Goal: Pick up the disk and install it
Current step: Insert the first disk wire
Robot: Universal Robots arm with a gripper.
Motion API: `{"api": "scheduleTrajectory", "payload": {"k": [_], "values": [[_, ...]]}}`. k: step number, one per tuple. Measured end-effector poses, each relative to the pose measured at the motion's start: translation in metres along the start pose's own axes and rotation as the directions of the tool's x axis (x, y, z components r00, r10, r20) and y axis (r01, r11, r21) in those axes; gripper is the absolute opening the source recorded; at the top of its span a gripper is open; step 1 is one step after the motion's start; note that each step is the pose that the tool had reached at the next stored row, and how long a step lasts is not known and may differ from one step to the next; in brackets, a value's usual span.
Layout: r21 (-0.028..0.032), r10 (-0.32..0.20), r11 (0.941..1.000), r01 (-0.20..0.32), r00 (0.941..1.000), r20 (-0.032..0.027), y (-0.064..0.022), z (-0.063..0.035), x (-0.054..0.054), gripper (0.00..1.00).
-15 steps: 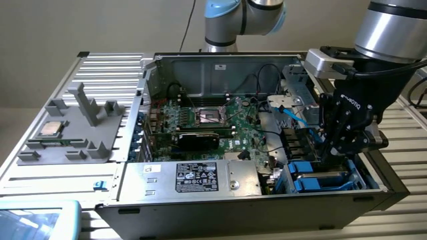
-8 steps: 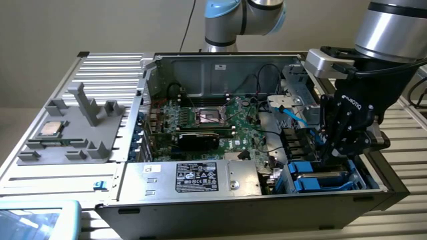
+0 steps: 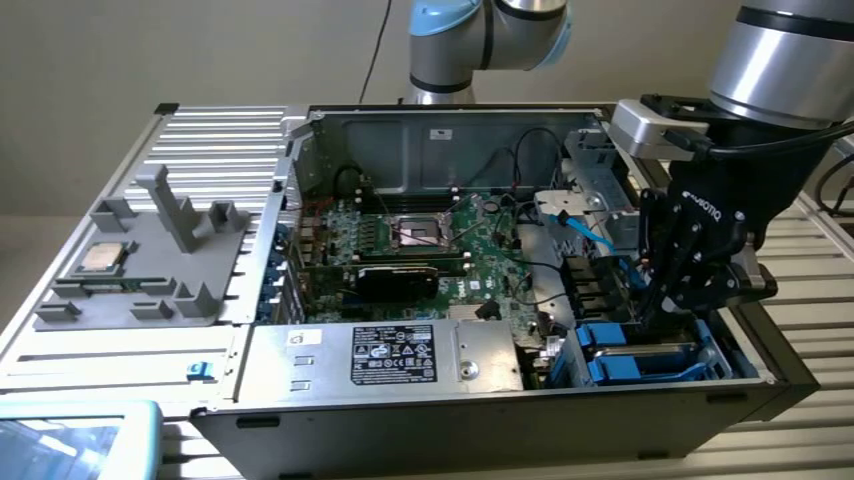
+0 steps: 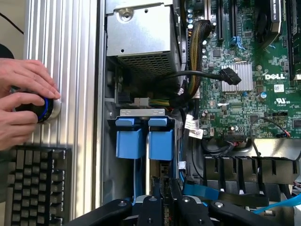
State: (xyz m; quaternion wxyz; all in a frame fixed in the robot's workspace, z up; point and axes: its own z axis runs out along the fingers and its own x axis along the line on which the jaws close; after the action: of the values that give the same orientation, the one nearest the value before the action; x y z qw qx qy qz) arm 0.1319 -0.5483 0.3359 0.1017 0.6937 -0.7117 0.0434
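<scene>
The hand [image 3: 657, 318] stands low in the open computer case [image 3: 441, 415], lower right of the exterior view, fingers [image 4: 154, 203] drawn together with only a narrow slit between them. The disk [image 3: 641, 362] lies directly below the fingertips in the drive bay, its blue frame close to the case's right wall and front edge. The power supply [image 3: 387, 355] borders the bay on the left. Little free room surrounds the hand. The slatted counter [image 3: 107, 365] lies open at left.
</scene>
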Motion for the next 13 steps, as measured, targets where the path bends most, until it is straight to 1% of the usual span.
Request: {"api": "scheduleTrajectory", "payload": {"k": [3, 10, 13], "values": [[0.0000, 0.000, 1.0000, 0.000, 1.0000, -0.0014, 0.0000, 0.0003, 0.0002, 0.16], [-0.0002, 0.000, 1.0000, 0.000, 1.0000, -0.0021, -0.0004, 0.0010, 0.0000, 0.16], [-0.0002, 0.001, 1.0000, -0.001, 1.0000, -0.0043, -0.0004, 0.0012, 0.0000, 0.16]]}}
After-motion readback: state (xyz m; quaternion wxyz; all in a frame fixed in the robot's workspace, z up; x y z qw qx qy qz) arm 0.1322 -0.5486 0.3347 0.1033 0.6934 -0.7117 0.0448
